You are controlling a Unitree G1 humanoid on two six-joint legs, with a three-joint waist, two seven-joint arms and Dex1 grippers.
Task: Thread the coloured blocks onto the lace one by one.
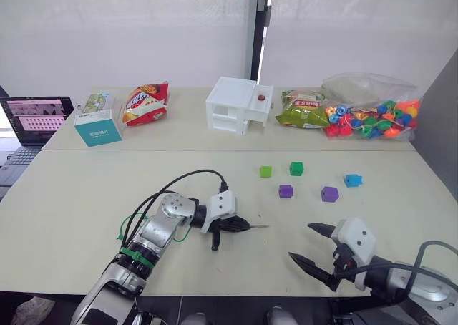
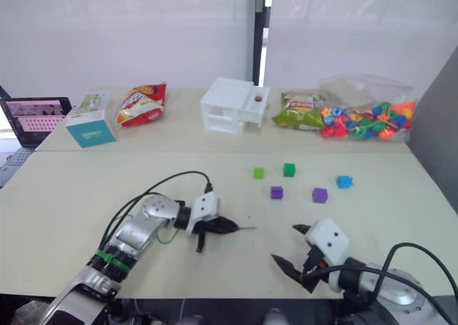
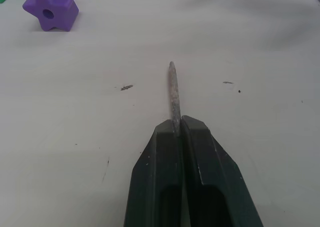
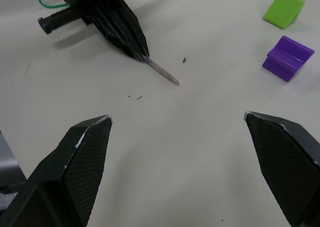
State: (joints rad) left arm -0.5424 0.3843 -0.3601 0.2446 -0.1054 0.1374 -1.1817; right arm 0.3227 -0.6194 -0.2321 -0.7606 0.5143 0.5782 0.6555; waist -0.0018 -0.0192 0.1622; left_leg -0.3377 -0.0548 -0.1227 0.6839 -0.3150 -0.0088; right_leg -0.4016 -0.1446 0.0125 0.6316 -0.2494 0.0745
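The left hand [image 1: 236,225] is pressed together on the lace's needle [image 3: 173,94], which sticks out flat just over the bench [image 1: 86,189], pointing toward three o'clock; the green lace [image 1: 127,223] loops back behind its wrist. The right hand [image 1: 313,246] rests low at the near edge, fingers spread wide and holding nothing, facing the needle from about four o'clock. The blocks are well apart from both: a purple one [image 1: 285,191] is nearest, at one o'clock from the needle, with light green [image 1: 265,171] and dark green [image 1: 296,168] beyond it, a second purple [image 1: 329,193] and the blue [image 1: 352,180] further toward two o'clock. None is threaded yet. The risk, I'd say, is the thin needle swivelling or slipping in that pinch when a block is pushed on, or the small cube skidding away as the right hand closes, its hole ending up turned off-line.
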